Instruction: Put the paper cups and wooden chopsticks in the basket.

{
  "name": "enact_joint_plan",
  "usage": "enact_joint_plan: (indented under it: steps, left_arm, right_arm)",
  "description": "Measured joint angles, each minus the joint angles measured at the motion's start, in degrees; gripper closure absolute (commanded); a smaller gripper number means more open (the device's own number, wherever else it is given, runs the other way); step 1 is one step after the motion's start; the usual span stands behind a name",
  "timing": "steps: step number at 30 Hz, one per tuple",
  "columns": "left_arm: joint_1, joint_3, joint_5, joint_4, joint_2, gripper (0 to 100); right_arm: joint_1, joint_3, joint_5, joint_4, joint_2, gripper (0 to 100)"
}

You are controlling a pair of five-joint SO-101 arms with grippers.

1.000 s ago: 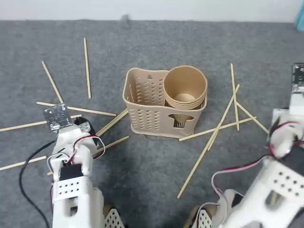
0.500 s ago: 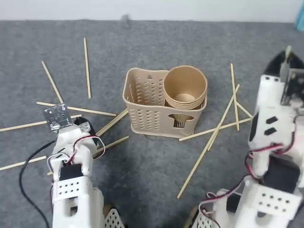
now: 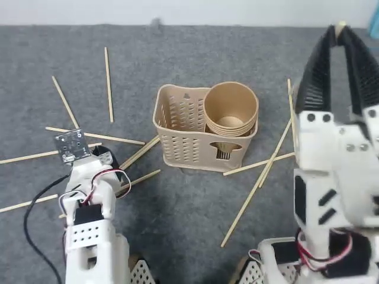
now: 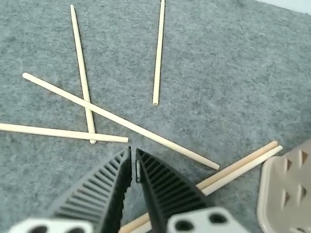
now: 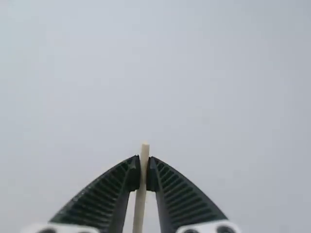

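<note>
Right of the beige perforated plastic basket, the right tool has swung up high, pinched shut on a pale wooden chopstick, likely ready to carry over. Left of the basket, the left tool hovers closed and empty over loose chopsticks. Stacked brown paper cups sit inside.

High camera: we look steeply down on the mat, basket central. Left wrist camera: close over the left gripper, facing down on chopsticks beside the basket, ground shared with the high one. Right wrist camera: past the right gripper and its pinched chopstick to blank paleness.
</note>
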Motion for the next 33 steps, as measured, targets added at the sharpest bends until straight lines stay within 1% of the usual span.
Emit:
enact_joint_plan:
  steps: [8,13,17,21,30,33]
  left_arm:
    - [0.0,0.0,0.0,0.0,0.0,99]
    - [0.0,0.0,0.0,0.0,0.0,99]
    - [0.0,0.0,0.0,0.0,0.0,99]
    - [0.0,0.0,0.0,0.0,0.0,99]
    - [0.0,0.0,0.0,0.0,0.0,99]
    - [0.0,0.0,0.0,0.0,0.0,99]
  right_arm:
    - [-7.6,-18.2,0.0,0.1,17.3,99.1]
    - [-14.7,-25.1,0.0,5.0,25.6,99.1]
    - [-18.7,-26.0,0.0,6.1,30.4,99.1]
    - [-20.5,-26.0,0.0,6.2,35.3,99.1]
    - [-21.3,-25.1,-0.1,6.2,40.8,99.1]
    - [-21.4,-22.3,-3.0,6.2,40.8,99.1]
